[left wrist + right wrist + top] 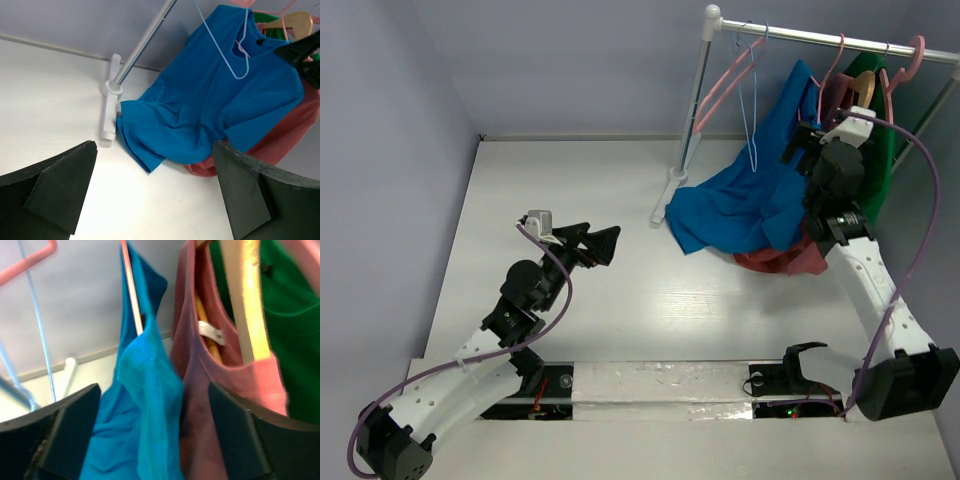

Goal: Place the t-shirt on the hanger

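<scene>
The bright blue t-shirt hangs from the rail at the back right, and its lower half lies bunched on the table. It also shows in the left wrist view and the right wrist view. A thin pink hanger arm runs into its neck opening, also seen in the left wrist view. My right gripper is open up by the shirt's collar, with blue fabric and the salmon top between its jaws. My left gripper is open and empty over the table, pointing at the shirt.
The white rack pole and foot stand left of the shirt. A pale blue hanger and an empty pink hanger hang on the rail. A salmon-red top, a wooden hanger and a green garment crowd the right.
</scene>
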Controlling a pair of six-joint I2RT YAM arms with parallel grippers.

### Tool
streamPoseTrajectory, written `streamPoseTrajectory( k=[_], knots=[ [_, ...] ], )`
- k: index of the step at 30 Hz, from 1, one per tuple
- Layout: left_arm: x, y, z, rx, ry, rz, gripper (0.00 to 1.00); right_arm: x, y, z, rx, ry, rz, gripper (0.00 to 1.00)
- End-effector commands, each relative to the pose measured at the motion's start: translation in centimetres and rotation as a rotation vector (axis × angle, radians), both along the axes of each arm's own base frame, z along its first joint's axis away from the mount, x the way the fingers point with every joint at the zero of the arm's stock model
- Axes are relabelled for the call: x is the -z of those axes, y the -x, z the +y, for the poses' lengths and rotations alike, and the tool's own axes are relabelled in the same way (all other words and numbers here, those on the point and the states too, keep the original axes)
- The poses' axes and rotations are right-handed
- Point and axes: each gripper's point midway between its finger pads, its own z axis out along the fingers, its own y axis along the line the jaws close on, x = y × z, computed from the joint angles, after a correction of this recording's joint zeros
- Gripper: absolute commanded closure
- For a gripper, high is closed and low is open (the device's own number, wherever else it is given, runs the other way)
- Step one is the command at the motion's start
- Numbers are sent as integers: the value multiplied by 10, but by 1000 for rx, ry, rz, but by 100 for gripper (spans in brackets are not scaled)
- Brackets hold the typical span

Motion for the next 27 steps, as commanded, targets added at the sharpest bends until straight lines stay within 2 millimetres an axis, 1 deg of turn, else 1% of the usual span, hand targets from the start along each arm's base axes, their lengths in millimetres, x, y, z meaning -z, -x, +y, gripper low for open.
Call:
streamPoseTrajectory(
  k=[1,2,3,4,5,6,7,8,9,10,11,12,13,14,15,16,17,18,19,20,21,22,23,24,25,26,27],
  knots=[
    [-15,-1,9,-42,40,-42,1,-49,30,1,-24,-75,-120,0],
    [-14,-2,12,-54,43,-42,1,-59,45,-1,-25,-90,-148,0],
    [-18,0,16,-69,57,-51,1,-58,54,-1,-27,-118,-150,0],
    [-17,-1,20,-92,71,-42,1,-71,73,1,-58,-136,-196,0],
    [-19,-1,23,-105,80,-42,1,-72,82,4,-78,-150,-209,0],
    [-24,1,25,-106,91,-49,1,-62,89,8,-99,-187,-197,0],
    [-27,2,25,-99,98,-53,1,-63,98,11,-125,-209,-207,0],
    [-30,4,24,-88,114,-48,1,-62,105,24,-203,-229,-207,0],
    [-41,7,23,-74,133,-62,1,-66,122,32,-254,-272,-230,0],
    [-48,11,19,-40,142,-68,1,-55,120,44,-314,-288,-196,0],
    [-49,14,17,-26,144,-56,1,-63,140,64,-445,-298,-218,0],
    [-68,20,17,-3,186,-68,1,-70,159,73,-512,-317,-249,0],
    [-75,26,14,30,194,-76,1,-68,170,86,-596,-316,-246,0],
    [-82,31,14,49,199,-80,1,-69,186,103,-710,-310,-247,0],
    [-102,40,20,61,229,-118,1,-72,198,108,-754,-311,-263,0],
    [-114,47,22,73,235,-137,1,-78,222,115,-824,-295,-299,0],
    [-115,50,25,72,234,-143,1,-80,234,117,-846,-285,-318,0],
    [-131,60,34,69,257,-182,1,-82,244,117,-858,-279,-337,0],
    [-136,64,38,62,260,-193,1,-83,252,116,-862,-275,-352,0],
    [-138,68,42,60,254,-193,1,-87,267,113,-866,-263,-393,0],
    [-150,76,49,56,265,-221,1,-86,272,111,-858,-261,-395,0],
    [-153,78,52,49,252,-232,1,-85,276,110,-853,-260,-401,0],
    [-151,80,54,44,237,-226,1,-85,279,107,-840,-256,-408,0],
    [-152,81,57,37,231,-229,1,-81,278,106,-833,-245,-392,0],
    [-149,78,60,10,222,-213,1,-78,278,106,-829,-241,-382,0],
    [-136,73,60,-6,198,-158,1,-74,275,106,-826,-239,-364,0],
    [-131,69,59,-20,185,-121,1,-71,273,106,-823,-234,-348,0]
  ],
)
